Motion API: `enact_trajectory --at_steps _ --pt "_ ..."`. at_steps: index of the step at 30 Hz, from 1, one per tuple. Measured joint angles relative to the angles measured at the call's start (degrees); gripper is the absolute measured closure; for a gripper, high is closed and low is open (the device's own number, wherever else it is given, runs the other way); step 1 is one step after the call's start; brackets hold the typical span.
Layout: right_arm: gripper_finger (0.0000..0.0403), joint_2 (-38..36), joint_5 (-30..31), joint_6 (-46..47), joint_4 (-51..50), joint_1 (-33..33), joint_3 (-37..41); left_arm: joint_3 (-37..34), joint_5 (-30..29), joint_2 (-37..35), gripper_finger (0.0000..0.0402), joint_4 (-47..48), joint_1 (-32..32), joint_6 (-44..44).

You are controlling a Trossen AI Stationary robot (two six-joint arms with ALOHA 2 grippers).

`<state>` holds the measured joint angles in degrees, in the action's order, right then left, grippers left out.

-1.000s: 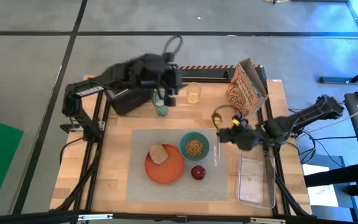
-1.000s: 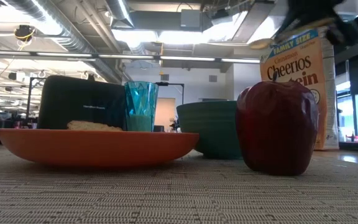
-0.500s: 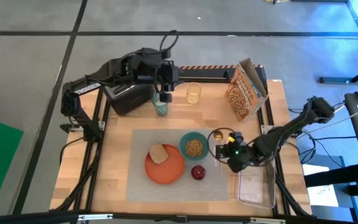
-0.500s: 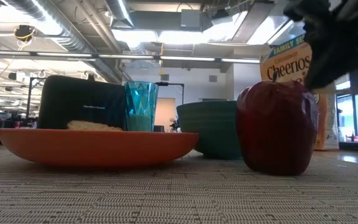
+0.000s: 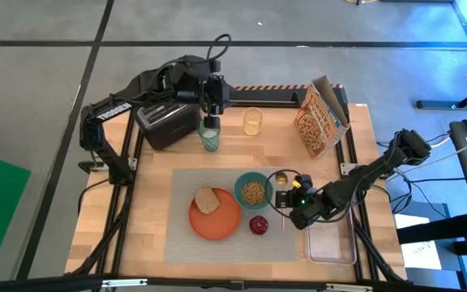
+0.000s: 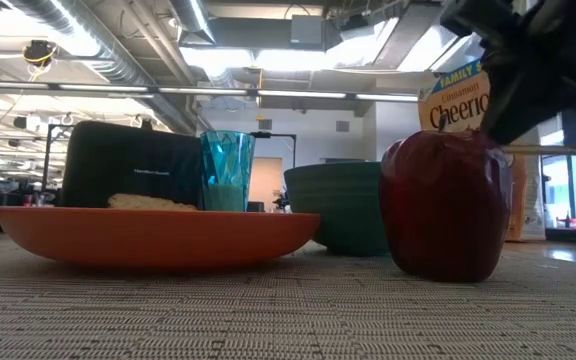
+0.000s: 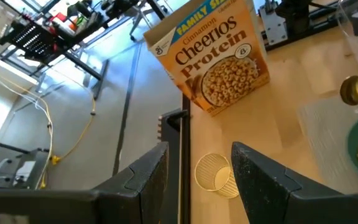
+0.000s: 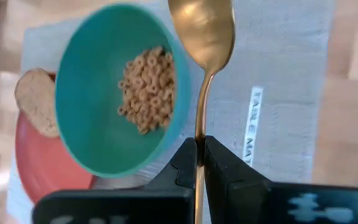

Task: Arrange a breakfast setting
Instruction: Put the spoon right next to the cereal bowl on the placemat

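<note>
The grey placemat [image 5: 183, 237] holds the orange plate [image 5: 215, 221] with the toast slice [image 5: 207, 200], the teal bowl [image 5: 253, 191] with cereal rings in it, and the dark-red fruit [image 5: 259, 225]. My right gripper [image 5: 286, 198] is shut on the gold spoon [image 5: 281, 179] above the mat, just right of the bowl. The pale teal tumbler [image 5: 210, 140] stands on the bare table beyond the mat's far edge. My left gripper [image 5: 210, 120] hovers open just beyond the tumbler, and its open fingers also show in the left wrist view [image 7: 197, 177]. My right gripper pinches the spoon's handle [image 8: 199, 132] between its two fingers. The spoon's bowl [image 8: 202, 31] sticks out past the fingertips, and the fingers lie along the handle. In the low view the handle [image 6: 558, 150] runs level, clear of the mat.
A Cheerios box [image 5: 319, 118] stands at the far right, a small yellowish glass [image 5: 252, 122] beside the tumbler, and the black toaster [image 5: 164, 126] at the far left. A clear plastic container [image 5: 331, 235] lies by the mat's right edge.
My right gripper has carried the spoon from beside the cereal box toward the near edge and down, to the mat beside the bowl. My left gripper has drawn back a little from above the tumbler toward the far left.
</note>
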<state>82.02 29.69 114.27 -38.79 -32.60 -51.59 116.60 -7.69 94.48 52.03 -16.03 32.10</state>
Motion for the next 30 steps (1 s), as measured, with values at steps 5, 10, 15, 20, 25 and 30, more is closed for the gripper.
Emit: enact_trajectory --at_steps 5,10,15,20,25,30 --pt "0.0402 0.00 1.15 2.49 -7.51 0.00 -3.74 0.00 2.90 0.00 0.0231 -0.01 -1.75 0.71" --pt "0.0402 0.14 2.90 0.81 -0.21 0.00 -4.52 0.00 2.96 0.00 0.0231 -0.11 -3.24 1.54" --pt "0.0402 2.10 3.99 0.77 3.81 0.00 -4.55 0.00 3.35 0.00 0.0231 -0.15 -4.29 1.52" --pt "0.0402 5.67 0.61 -0.26 8.26 0.00 -4.53 0.00 5.91 0.00 0.0231 -0.14 -5.07 1.44" --pt "0.0402 7.34 -1.62 -0.50 8.11 -0.07 -4.53 0.00 5.91 0.00 0.0231 -0.13 -5.07 1.46" --pt "0.0402 7.25 -1.82 -0.23 5.54 -0.07 -4.53 0.00 5.91 0.00 0.0231 -0.11 -5.07 1.49"
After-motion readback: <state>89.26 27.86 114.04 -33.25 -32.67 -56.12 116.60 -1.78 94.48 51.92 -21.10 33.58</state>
